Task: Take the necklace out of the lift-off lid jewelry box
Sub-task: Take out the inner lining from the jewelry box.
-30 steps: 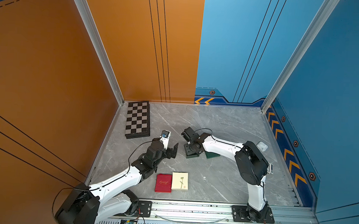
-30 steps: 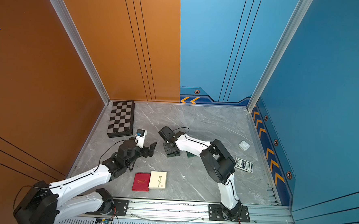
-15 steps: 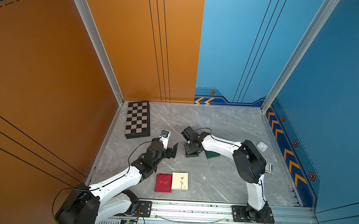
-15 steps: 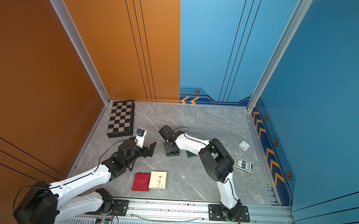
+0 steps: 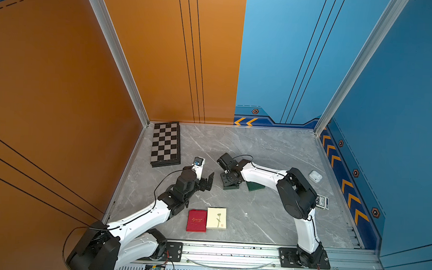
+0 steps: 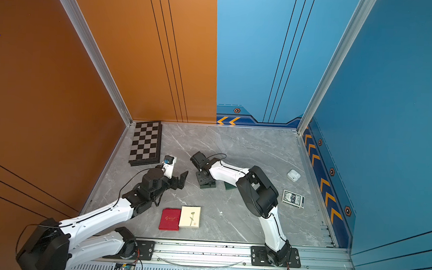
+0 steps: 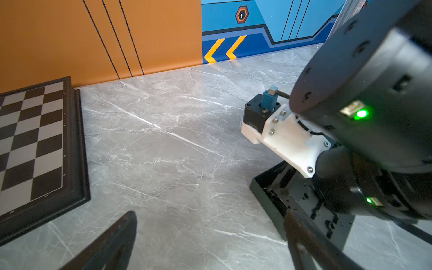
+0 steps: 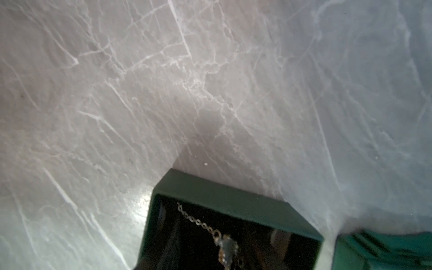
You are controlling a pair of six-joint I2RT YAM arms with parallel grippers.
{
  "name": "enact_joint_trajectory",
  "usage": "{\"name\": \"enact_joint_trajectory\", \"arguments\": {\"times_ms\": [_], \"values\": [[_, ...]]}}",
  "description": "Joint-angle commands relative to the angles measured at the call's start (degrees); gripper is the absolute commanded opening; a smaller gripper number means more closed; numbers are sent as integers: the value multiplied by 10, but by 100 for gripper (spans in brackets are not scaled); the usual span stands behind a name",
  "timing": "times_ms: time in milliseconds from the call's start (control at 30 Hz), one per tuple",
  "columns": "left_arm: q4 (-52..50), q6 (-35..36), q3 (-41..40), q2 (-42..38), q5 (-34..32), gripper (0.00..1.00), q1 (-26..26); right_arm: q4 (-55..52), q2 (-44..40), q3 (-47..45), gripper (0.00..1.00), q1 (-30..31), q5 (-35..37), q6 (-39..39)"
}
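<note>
The dark green jewelry box (image 5: 230, 187) (image 6: 207, 185) stands open on the marble floor. Its green lid (image 5: 255, 186) (image 6: 230, 186) lies just to its right. My right gripper (image 5: 229, 180) (image 6: 203, 177) points down into the box. In the right wrist view the necklace (image 8: 201, 223) lies on the black lining inside the box rim (image 8: 233, 194), its pendant between the fingers. There my right gripper (image 8: 221, 228) is open, with one pad (image 8: 280, 237) clear of the chain. My left gripper (image 5: 207, 182) (image 7: 210, 226) hovers open and empty left of the box (image 7: 264, 194).
A chessboard (image 5: 165, 144) lies at the back left against the orange wall. A red booklet (image 5: 196, 220) and a cream card (image 5: 216, 218) sit near the front rail. A white earbud case (image 5: 315, 176) and a card deck (image 5: 322, 201) lie at the right.
The right arm's elbow has swung a little to the left while its gripper stays down in the box. The left arm has not moved.
</note>
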Motion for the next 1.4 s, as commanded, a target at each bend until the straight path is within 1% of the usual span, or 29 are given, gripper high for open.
{"name": "enact_joint_trajectory", "arguments": {"times_ms": [0, 167, 233, 333, 700, 867, 1067, 1233, 1367], "values": [[-9, -4, 17, -6, 18, 95, 5, -20, 30, -12, 32, -10, -18, 7], [-17, -5, 19, -13, 14, 95, 5, -18, 14, -12, 25, -13, -20, 4], [-22, -6, 21, -19, 17, 95, 6, -17, 5, -11, 20, -14, -20, 3], [-34, -6, 28, -23, 18, 95, 6, -17, -3, -9, 16, -17, -21, 3], [-52, -8, 39, -20, 39, 91, 7, -17, -70, -13, 13, -18, -27, -1], [-51, -9, 38, -20, 60, 90, 7, -17, -100, -25, 13, -19, -27, 1], [-54, -17, 48, -10, 121, 92, 9, -17, -137, -33, 13, -19, -34, 2], [-76, -59, 80, 25, 200, 91, 27, -17, -167, -34, 13, -20, -36, 2], [-66, -99, 94, 57, 263, 90, 36, -16, -185, -33, 13, -20, -44, 1]]}}
